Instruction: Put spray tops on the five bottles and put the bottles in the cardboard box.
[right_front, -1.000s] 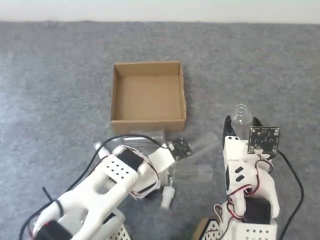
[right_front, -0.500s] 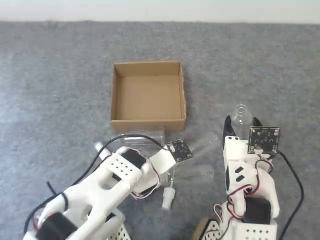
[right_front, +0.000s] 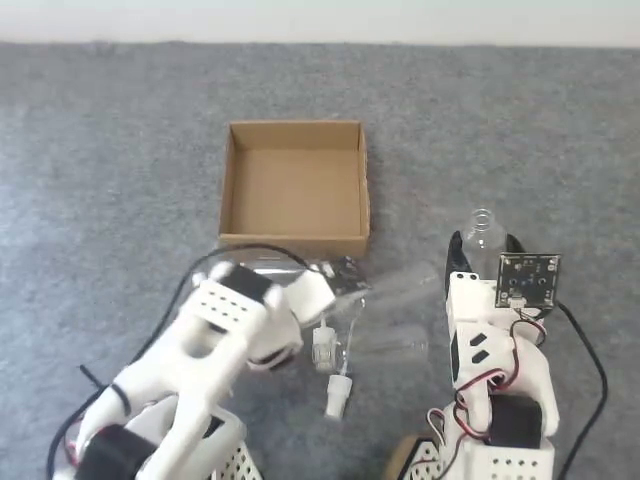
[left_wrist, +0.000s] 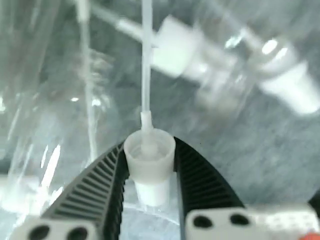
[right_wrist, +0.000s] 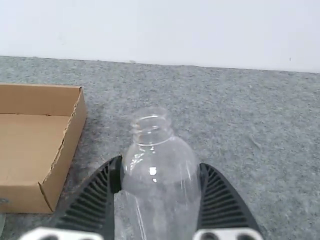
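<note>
My left gripper (left_wrist: 148, 146) is shut on a white spray top (left_wrist: 148, 162) whose thin dip tube points away, over a heap of clear bottles (left_wrist: 60, 85). From above, the left arm (right_front: 230, 330) lies just in front of the cardboard box (right_front: 295, 240), among lying clear bottles (right_front: 400, 345). A loose spray top (right_front: 337, 395) rests on the carpet. My right gripper (right_wrist: 159, 167) is shut on an upright clear bottle (right_wrist: 159, 170) with a bare open neck; that bottle (right_front: 483, 232) stands to the right of the box, whose corner (right_wrist: 45, 150) is close by.
Grey carpet covers the whole surface. More spray tops (left_wrist: 175, 42) lie past the held one. A white wall (right_wrist: 160, 30) rises behind the carpet's far edge. Open carpet stretches left and right of the box.
The left arm has swung toward the box and its wrist has turned, with a spray top now showing below it. The right arm and its bottle have not moved.
</note>
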